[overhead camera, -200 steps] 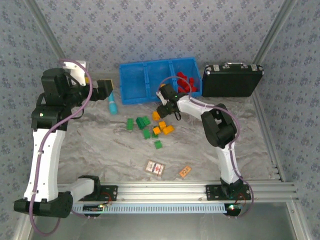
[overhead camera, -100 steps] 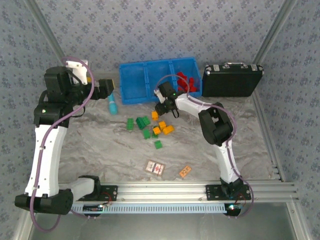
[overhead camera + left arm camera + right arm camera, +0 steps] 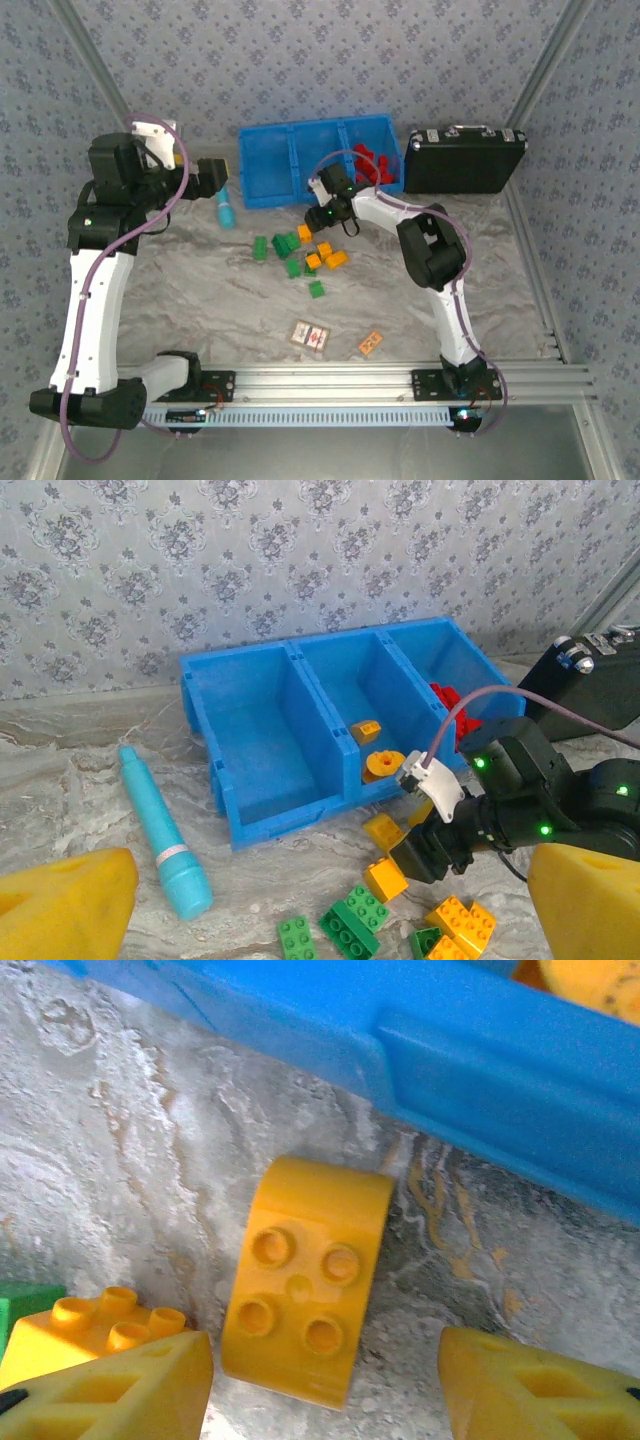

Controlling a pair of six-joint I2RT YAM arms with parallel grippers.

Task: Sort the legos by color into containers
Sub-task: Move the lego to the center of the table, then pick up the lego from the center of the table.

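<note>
Even, bright, diffuse light throughout; shadows are soft and short (no glare), and the right wrist close-up looks slightly soft.

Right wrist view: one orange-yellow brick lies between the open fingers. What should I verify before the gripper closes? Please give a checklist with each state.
1. Right gripper open: ok.
2. Target brick flat, studs up, between the fingers: ok.
3. Neighbouring orange-yellow brick apart from the nearer finger: cannot tell; they overlap in this view.
4. Blue tray wall apart from the target brick: ok, bare table between.
5. Middle compartment holds orange-yellow pieces: ok, seen from the left wrist.
</note>
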